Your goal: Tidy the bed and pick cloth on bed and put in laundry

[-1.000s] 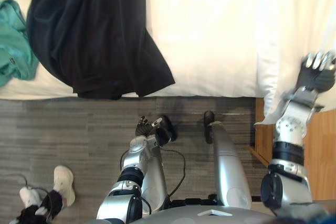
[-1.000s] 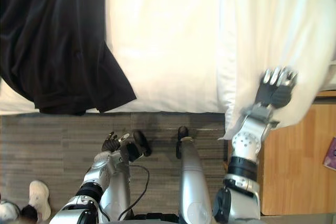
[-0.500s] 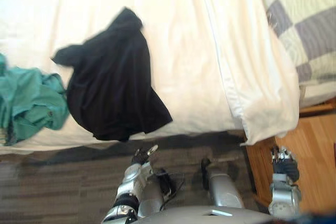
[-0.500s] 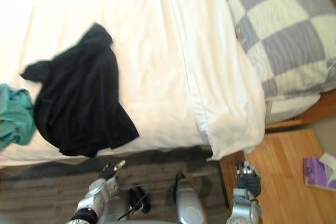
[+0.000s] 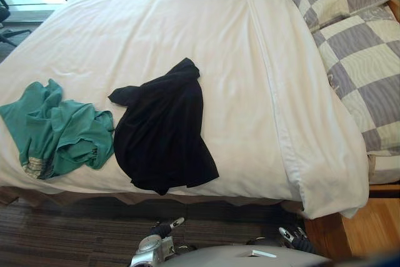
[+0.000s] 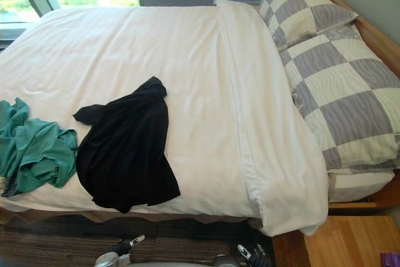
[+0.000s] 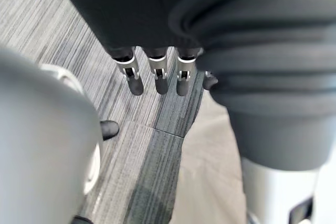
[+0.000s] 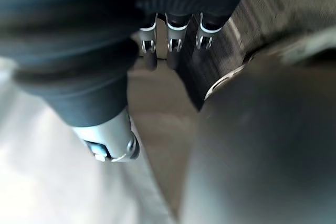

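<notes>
Left eye view: cloth [image 5: 164,136] lies beyond left hand [image 5: 164,228].

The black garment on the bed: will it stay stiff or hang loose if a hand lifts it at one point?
Probably loose: the black garment lies flat in soft folds on the white sheet. It looks thin, so likely light. Lifted at one point, it would likely drape and drag across the sheet, perhaps brushing the teal garment beside it.
</notes>
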Tool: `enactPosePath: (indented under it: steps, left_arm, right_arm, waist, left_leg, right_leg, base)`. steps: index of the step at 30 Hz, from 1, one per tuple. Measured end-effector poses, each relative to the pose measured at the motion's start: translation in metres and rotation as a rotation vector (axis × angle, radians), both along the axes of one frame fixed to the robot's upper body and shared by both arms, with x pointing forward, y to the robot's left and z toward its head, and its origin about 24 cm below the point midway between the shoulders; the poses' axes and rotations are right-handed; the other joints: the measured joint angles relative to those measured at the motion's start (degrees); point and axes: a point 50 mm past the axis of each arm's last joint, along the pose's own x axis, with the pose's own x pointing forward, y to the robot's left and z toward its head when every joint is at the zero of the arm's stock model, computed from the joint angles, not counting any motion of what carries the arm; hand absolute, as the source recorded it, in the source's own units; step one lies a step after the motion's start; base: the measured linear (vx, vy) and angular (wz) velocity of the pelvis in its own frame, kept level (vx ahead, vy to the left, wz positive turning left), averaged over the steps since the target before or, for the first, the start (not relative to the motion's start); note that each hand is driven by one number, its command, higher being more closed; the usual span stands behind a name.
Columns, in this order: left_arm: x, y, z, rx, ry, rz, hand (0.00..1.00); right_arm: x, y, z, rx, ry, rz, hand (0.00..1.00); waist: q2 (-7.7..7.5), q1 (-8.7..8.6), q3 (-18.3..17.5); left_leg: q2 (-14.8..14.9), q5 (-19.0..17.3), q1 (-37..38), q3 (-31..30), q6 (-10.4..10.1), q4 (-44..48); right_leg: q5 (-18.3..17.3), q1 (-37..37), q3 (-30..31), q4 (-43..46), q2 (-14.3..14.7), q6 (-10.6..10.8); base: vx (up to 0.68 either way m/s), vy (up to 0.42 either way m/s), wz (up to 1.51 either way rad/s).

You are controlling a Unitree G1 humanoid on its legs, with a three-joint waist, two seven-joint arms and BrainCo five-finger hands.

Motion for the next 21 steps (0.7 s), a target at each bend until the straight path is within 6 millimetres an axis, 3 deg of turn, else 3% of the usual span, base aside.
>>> enactPosePath:
  steps: [5,9,13,15,18,20,21]
  left_arm:
    - [-0.001,0.000,0.001,0.025,-0.054,-0.021,0.00]
    - [0.007,0.000,0.005,0.065,-0.104,-0.024,0.00]
    - [0.009,0.003,0.006,0.074,-0.122,-0.035,0.00]
    - [0.009,0.005,0.007,0.079,-0.131,-0.037,0.00]
    - [0.008,0.009,0.008,0.075,-0.144,-0.052,0.00]
    - [0.005,0.008,0.006,0.062,-0.146,-0.078,0.00]
    - [0.006,0.010,0.007,0.062,-0.150,-0.087,0.00]
  right_arm:
    - [0.009,0.000,0.000,0.034,0.006,0.030,0.00]
    - [0.017,-0.005,0.002,0.041,-0.015,0.041,0.00]
    - [0.015,-0.006,0.002,0.033,-0.002,0.037,0.00]
    - [0.009,-0.012,0.001,0.023,0.031,0.025,0.00]
    - [-0.004,-0.026,0.000,0.002,0.079,-0.015,0.00]
    - [-0.010,-0.044,0.003,-0.037,0.103,-0.031,0.00]
    - [-0.014,-0.050,0.004,-0.045,0.115,-0.053,0.00]
  waist:
    - [0.38,0.29,1.1]
    - [1.79,0.36,4.1]
    - [0.53,0.12,4.5]
    - [0.70,0.16,4.5]
    - [0.65,0.04,4.5]
    - [2.12,-0.16,4.0]
    - [2.23,-0.20,3.9]
  left_leg:
    - [-0.6,0.3,0.7,-1.0,0.7,-0.1]
    - [3.1,-5.8,-4.7,-0.9,0.8,14.6]
    - [2.4,-6.4,-6.7,-2.5,1.0,18.7]
    - [4.6,-9.3,-7.7,-4.0,1.7,23.6]
    - [9.4,-9.8,-7.8,-9.4,0.8,24.9]
    - [11.5,-7.5,-7.3,-14.8,1.1,20.4]
    - [9.8,-8.4,-7.5,-14.6,-5.7,21.9]
  right_leg:
    - [1.7,2.3,-0.1,-3.6,0.1,-0.1]
    - [0.6,1.6,0.5,-0.7,-0.1,0.1]
    - [-0.8,-0.3,2.2,1.9,-2.1,-0.1]
    - [-0.6,0.3,3.4,2.0,-3.5,0.3]
    - [-0.8,0.5,6.1,3.0,-7.6,3.9]
    - [-1.0,0.0,7.0,3.5,-10.4,8.2]
    - [-0.8,0.3,7.8,3.5,-12.8,9.9]
  base:
    - [-0.08,0.032,0.04]
    - [-0.12,0.044,-0.05]
    - [-0.07,0.077,-0.10]
    - [0.03,0.178,-0.26]
    - [0.05,0.355,-0.23]
    - [0.03,0.560,-0.16]
    - [0.09,0.554,-0.06]
